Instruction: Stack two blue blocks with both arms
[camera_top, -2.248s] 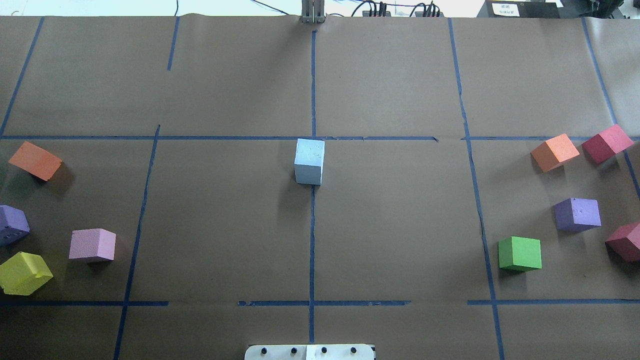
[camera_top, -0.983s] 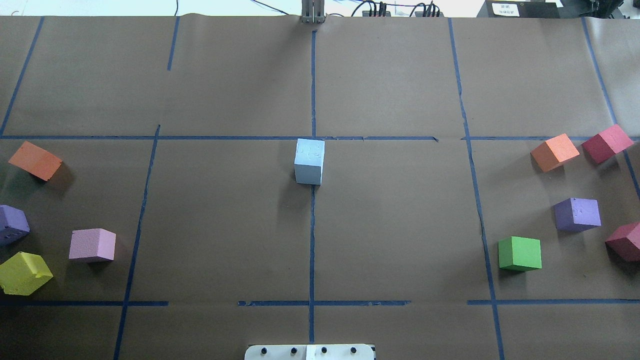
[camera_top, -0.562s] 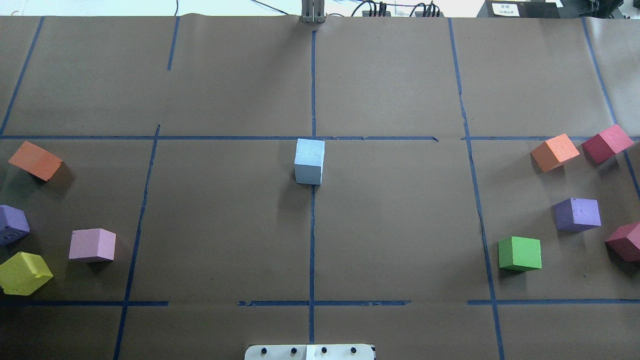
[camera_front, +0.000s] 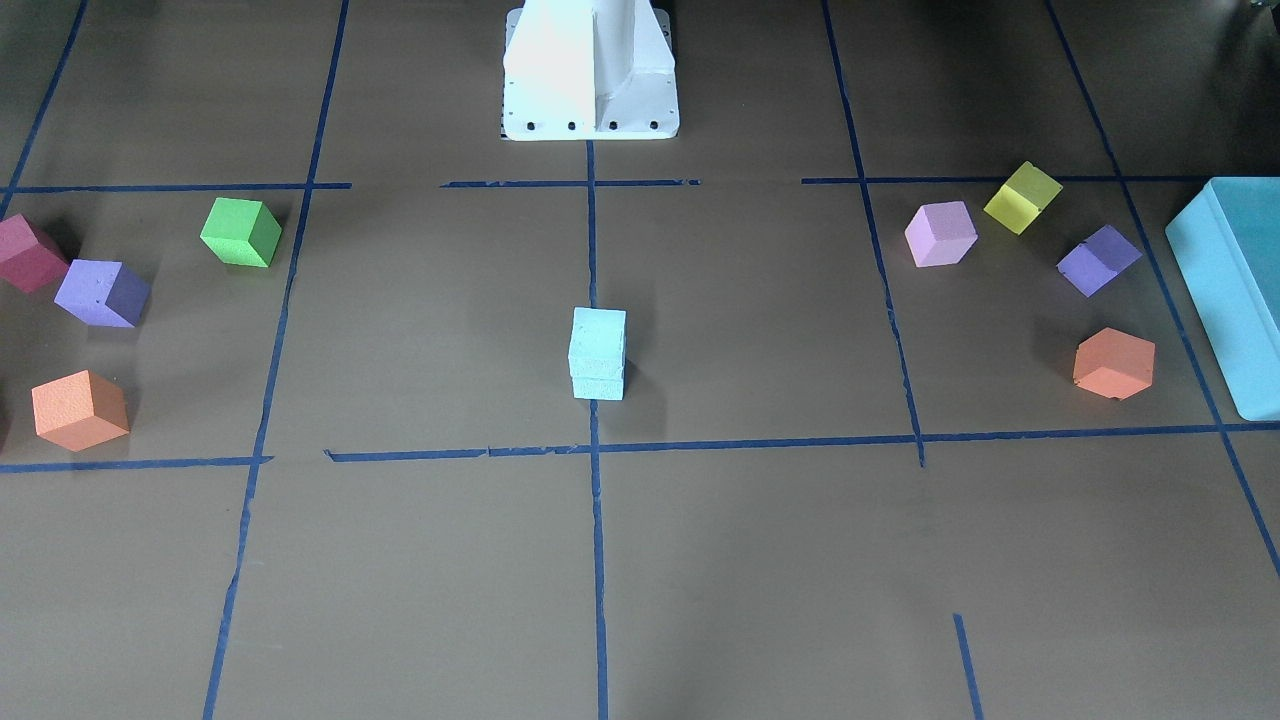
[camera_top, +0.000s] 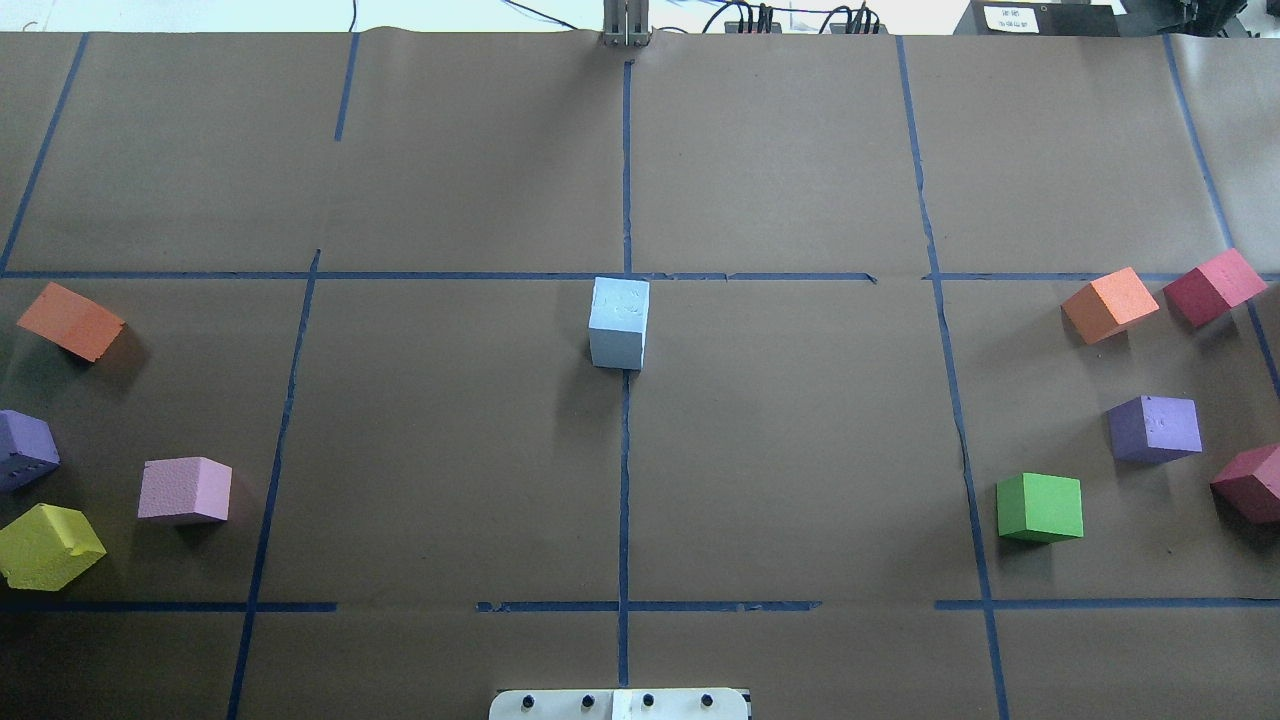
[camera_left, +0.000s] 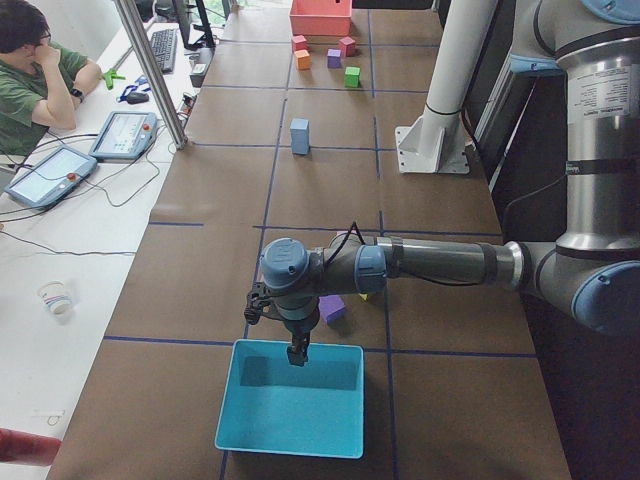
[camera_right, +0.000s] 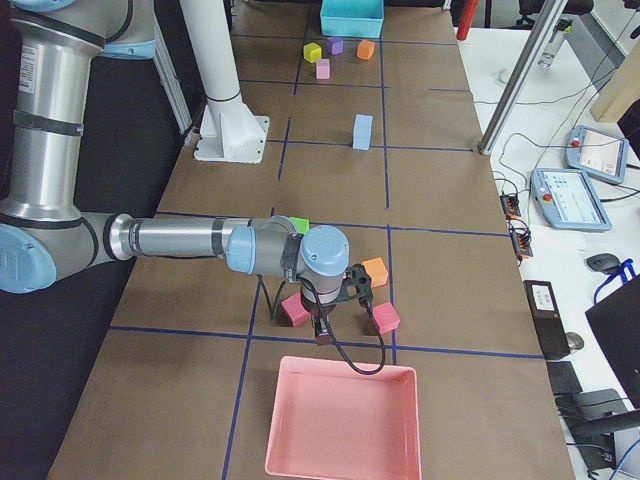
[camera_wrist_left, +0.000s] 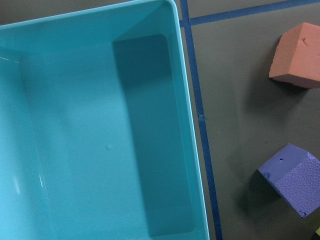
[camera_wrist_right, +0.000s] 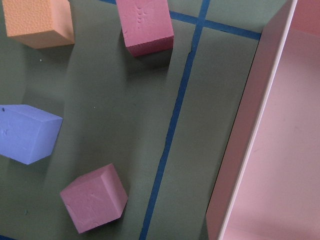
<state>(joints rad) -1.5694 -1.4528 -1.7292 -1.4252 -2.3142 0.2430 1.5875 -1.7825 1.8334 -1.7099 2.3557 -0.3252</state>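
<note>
Stacked blue blocks (camera_front: 598, 355) unmoved, left end effector (camera_left: 297, 352) over teal box (camera_left: 290, 440), right end effector (camera_right: 322, 333) beside pink tray (camera_right: 340, 455), cannot tell whether either is apart or together.

A robotics lab: the table (camera_top: 800, 450) is covered in brown paper gridded with blue tape (camera_top: 624, 480), a white pedestal (camera_front: 590, 70) stands at its robot-side edge, and beyond the opposite edge a white bench (camera_left: 90, 300) carries teach pendants (camera_left: 125, 135) and a black keyboard (camera_left: 163, 48) beside a seated operator (camera_left: 30, 80) in a green shirt.
</note>
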